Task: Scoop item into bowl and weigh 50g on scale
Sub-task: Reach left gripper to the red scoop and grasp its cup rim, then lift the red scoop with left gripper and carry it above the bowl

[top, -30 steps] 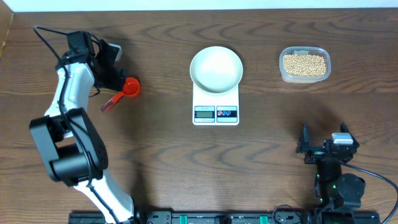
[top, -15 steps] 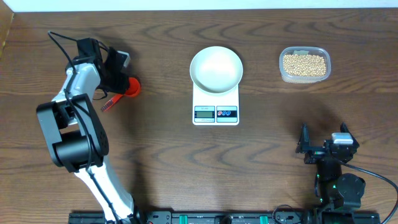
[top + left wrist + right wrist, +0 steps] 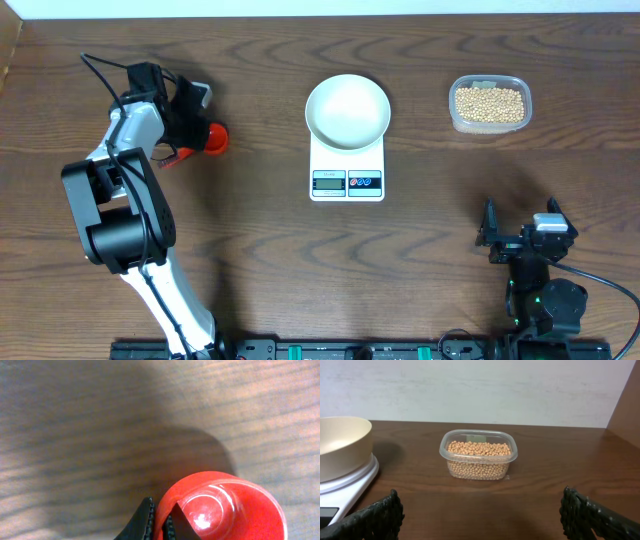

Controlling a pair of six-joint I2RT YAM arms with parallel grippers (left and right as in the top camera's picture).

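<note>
table [image 3: 250,255]: matt wood | scoop [image 3: 230,510]: glossy plastic | bowl [image 3: 342,452]: smooth

left arm [image 3: 125,132]: white shells on the links, black joint housings, a thin black cable [image 3: 97,72] looping off behind the jaws.
left gripper fingers [image 3: 142,522]: black, fine ribbing on the inner edge.
right arm [image 3: 545,300]: black throughout, pale grey block [image 3: 549,224] just behind the jaws, small green light [image 3: 540,297] further back.
right gripper fingers [image 3: 375,517]: black, knobbly surface.
</note>
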